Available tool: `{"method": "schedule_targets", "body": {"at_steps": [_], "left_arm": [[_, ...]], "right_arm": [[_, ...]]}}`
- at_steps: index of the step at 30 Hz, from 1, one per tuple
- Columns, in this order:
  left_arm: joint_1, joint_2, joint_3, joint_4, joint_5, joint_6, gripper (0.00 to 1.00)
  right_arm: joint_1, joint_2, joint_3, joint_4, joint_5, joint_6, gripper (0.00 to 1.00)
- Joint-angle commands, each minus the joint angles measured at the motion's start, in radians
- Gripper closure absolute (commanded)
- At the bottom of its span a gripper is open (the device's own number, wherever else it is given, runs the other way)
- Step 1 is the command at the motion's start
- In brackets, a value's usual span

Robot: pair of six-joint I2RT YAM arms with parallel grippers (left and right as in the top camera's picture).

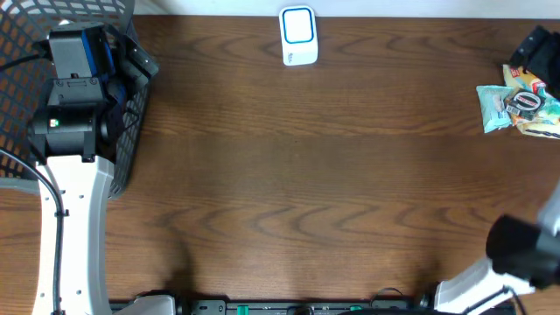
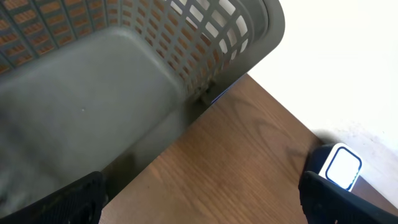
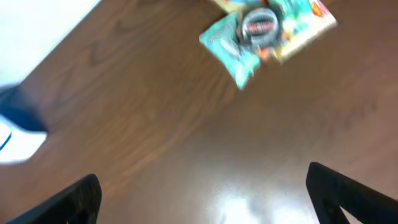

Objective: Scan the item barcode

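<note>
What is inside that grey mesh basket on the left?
Basket: the wrist camera shows a bare grey floor, nothing lying there. Overhead, the left arm covers much of it, so the rest is hidden.

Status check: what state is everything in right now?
Basket: upright, visible floor bare.
Scanner: standing at the far edge, untouched.
Packets: lying on the table, not held.
Left gripper: open, empty, over the basket.
Right gripper: open, empty, short of the packets.
</note>
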Motion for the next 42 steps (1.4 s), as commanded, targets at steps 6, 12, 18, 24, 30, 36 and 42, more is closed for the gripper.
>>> {"method": "schedule_targets", "body": {"at_steps": [6, 12, 18, 24, 30, 36, 42], "left_arm": [[0.004, -0.005, 0.002, -0.003, -0.002, -0.011, 0.02], [0.004, -0.005, 0.002, -0.003, -0.002, -0.012, 0.02], [0.004, -0.005, 0.002, -0.003, -0.002, -0.012, 0.02], [0.004, -0.005, 0.002, -0.003, -0.002, -0.012, 0.02], [0.004, -0.005, 0.002, -0.003, -0.002, -0.012, 0.02], [0.004, -0.005, 0.002, -0.003, -0.002, -0.012, 0.02], [0.004, -0.005, 0.002, -0.003, -0.002, -0.012, 0.02]], "right_arm": [[0.152, -0.166, -0.005, -0.150, 0.042, -0.013, 0.01], [0.288, -0.326, -0.097, -0.150, 0.073, -0.039, 0.01], [0.358, -0.465, -0.312, -0.102, 0.093, -0.038, 0.01], [0.360, -0.560, -0.546, -0.088, 0.092, -0.008, 0.01], [0.360, -0.562, -0.658, -0.116, 0.093, -0.008, 0.01], [0.360, -0.560, -0.711, -0.117, 0.093, -0.008, 0.01], [0.360, -0.560, -0.715, -0.117, 0.093, -0.008, 0.01]]}}
